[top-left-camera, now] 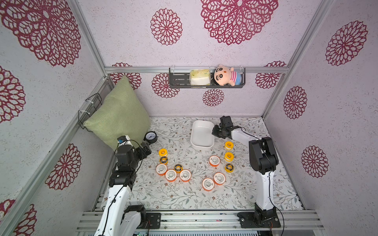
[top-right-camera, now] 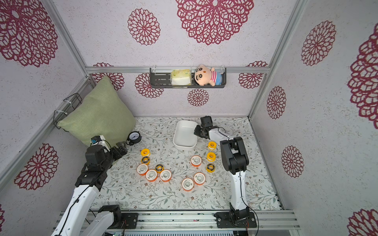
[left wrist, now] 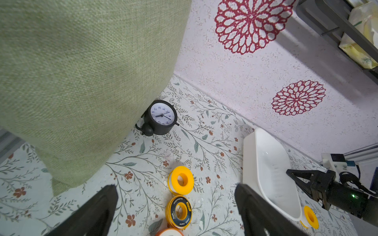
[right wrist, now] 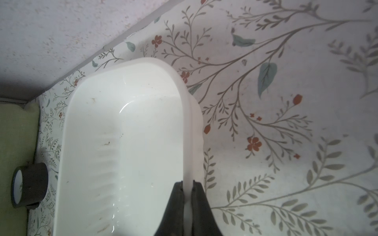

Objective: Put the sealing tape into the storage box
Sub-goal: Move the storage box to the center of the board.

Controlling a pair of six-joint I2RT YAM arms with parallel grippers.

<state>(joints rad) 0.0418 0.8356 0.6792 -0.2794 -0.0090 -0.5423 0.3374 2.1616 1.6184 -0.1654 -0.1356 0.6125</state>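
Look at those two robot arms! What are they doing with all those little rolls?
The job is putting the sealing tape into the white storage box, but the box is empty. The right gripper is pinched shut on the box's rim. The left gripper is wide open near the yellow spools by the little black clock. All twelve rolls of tape sit on the table.

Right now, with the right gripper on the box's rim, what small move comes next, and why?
Probably drag the storage box a little toward the spools. The right gripper is shut on its rim, the box is empty, and every spool lies on the table nearer the robot. The left gripper hovers open near a yellow spool.
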